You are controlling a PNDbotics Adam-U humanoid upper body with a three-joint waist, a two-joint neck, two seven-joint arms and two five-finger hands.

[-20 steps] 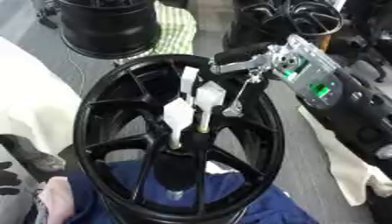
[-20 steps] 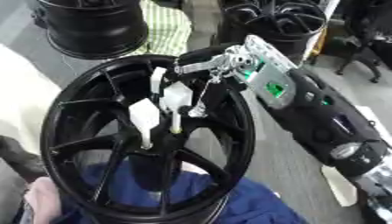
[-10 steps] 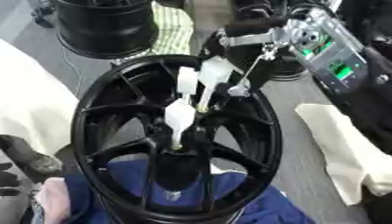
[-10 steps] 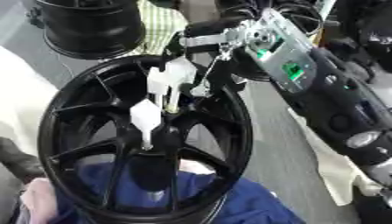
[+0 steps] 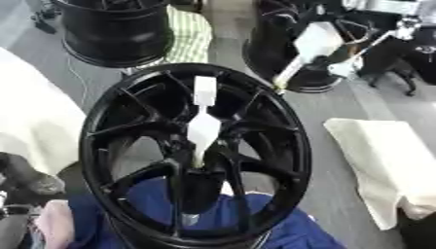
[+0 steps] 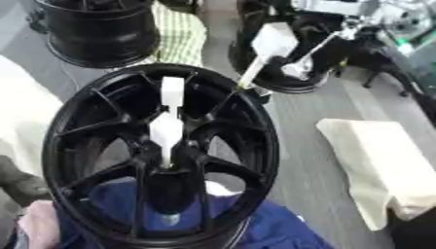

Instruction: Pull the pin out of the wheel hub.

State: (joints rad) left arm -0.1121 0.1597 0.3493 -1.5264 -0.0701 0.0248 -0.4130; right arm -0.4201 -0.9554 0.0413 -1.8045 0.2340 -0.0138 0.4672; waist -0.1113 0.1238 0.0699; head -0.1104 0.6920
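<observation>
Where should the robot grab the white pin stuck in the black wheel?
By its thick, block-shaped head, coming from above: the white plastic pin stands upright in the black spoked wheel hub, whose spokes crowd its thin lower end.

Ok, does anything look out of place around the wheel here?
Nothing is damaged or spilled. One white pin is out, held by the right hand above the far rim of the wheel. A second white pin stands in the hub, upright.
</observation>
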